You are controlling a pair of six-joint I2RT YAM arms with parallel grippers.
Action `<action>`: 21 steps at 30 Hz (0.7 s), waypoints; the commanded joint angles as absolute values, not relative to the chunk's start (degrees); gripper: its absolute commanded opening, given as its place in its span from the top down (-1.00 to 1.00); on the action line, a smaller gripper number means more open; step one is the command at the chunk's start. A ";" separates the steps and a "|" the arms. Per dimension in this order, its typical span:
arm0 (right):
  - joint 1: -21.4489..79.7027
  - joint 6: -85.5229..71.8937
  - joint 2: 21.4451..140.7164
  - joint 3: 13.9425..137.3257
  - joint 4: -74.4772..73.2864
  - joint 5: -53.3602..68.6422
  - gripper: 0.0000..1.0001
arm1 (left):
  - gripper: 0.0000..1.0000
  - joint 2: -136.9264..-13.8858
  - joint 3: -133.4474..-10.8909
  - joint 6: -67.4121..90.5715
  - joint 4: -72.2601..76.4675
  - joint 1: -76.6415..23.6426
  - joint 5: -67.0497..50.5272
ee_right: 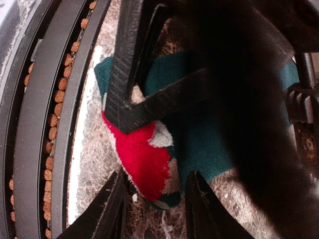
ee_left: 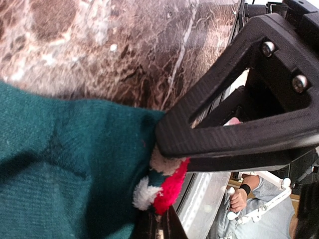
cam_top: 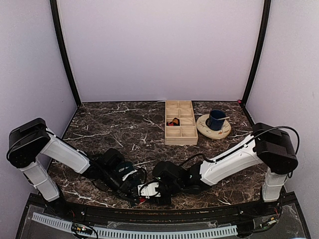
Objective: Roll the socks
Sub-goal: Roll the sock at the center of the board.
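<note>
The socks lie bunched at the table's near edge, mostly hidden under both grippers in the top view, where only a red speck (cam_top: 142, 199) and a patch of dark teal show. The teal green sock (ee_left: 60, 164) fills the left wrist view, and a red and white fuzzy end (ee_left: 169, 189) of the patterned sock sticks out beside it. My left gripper (ee_left: 158, 225) is shut on that fuzzy end. My right gripper (ee_right: 154, 209) stands open, with the red sock tip (ee_right: 142, 159) lying between its fingers, untouched by either. The teal fabric (ee_right: 199, 144) spreads behind it. One left finger (ee_right: 149, 104) presses across the fabric.
A wooden compartment tray (cam_top: 167, 124) stands at the back centre. To its right a dark blue mug (cam_top: 216, 119) sits on a saucer (cam_top: 204, 130). The black rail of the table's near edge (ee_right: 45, 124) runs right beside the socks.
</note>
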State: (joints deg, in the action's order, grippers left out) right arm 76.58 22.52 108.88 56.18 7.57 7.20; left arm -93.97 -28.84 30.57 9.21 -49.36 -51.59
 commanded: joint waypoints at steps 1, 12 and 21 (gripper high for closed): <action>77.30 24.48 110.39 57.57 7.67 6.34 0.28 | 1.00 -94.61 -28.96 30.75 9.34 -48.96 -52.89; 77.26 26.06 113.47 59.22 4.56 6.83 0.68 | 1.00 -95.36 -29.17 30.78 9.20 -48.60 -53.28; 75.02 22.96 115.31 61.90 -1.56 10.43 0.89 | 0.85 -92.13 -30.75 29.56 2.44 -47.42 -47.48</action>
